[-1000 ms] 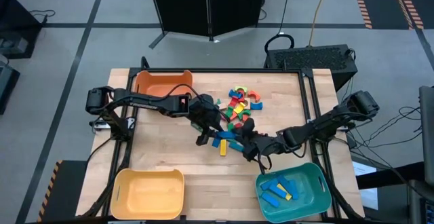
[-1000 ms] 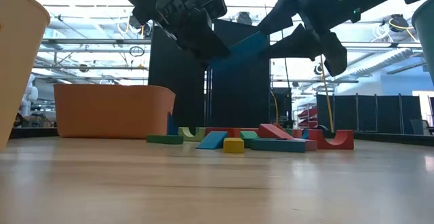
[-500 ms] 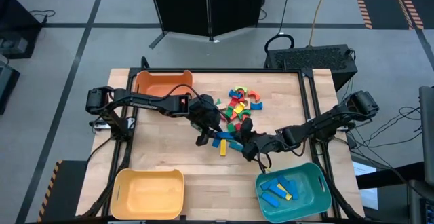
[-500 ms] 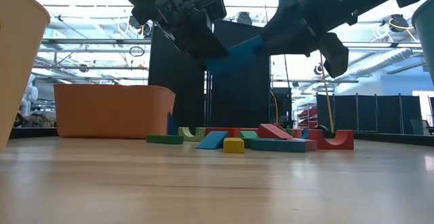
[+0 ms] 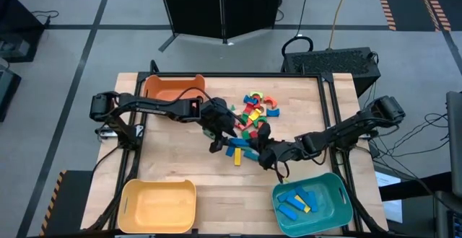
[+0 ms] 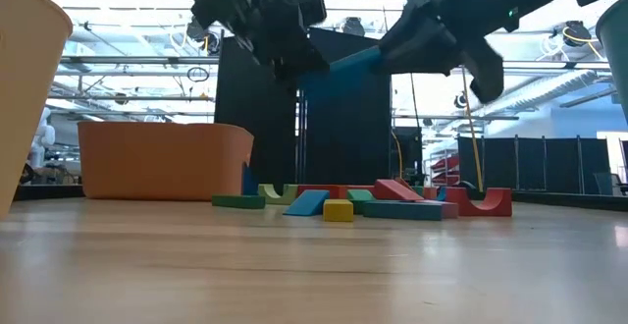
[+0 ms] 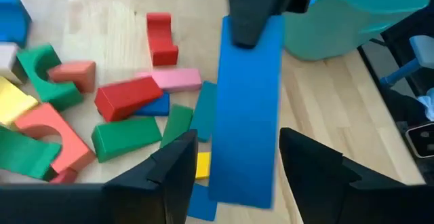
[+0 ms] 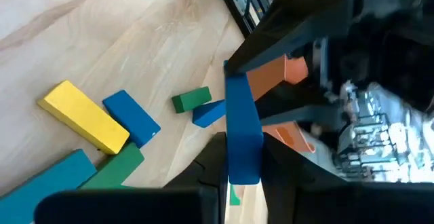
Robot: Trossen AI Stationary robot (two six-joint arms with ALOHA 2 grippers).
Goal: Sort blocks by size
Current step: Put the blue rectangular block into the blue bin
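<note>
Right gripper (image 8: 245,173) is clamping one end of the long blue bar (image 7: 247,108) in mid-air above the block pile (image 5: 253,115) | left gripper (image 7: 234,166) is standing parted around the bar's other end, gripping nothing | teal bin (image 5: 339,198) is sitting nearby

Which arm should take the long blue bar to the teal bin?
Right. The right gripper is shut on the long blue bar, and the left gripper has its fingers spread clear of it. In the high view the teal bin sits on the right arm's side.
</note>
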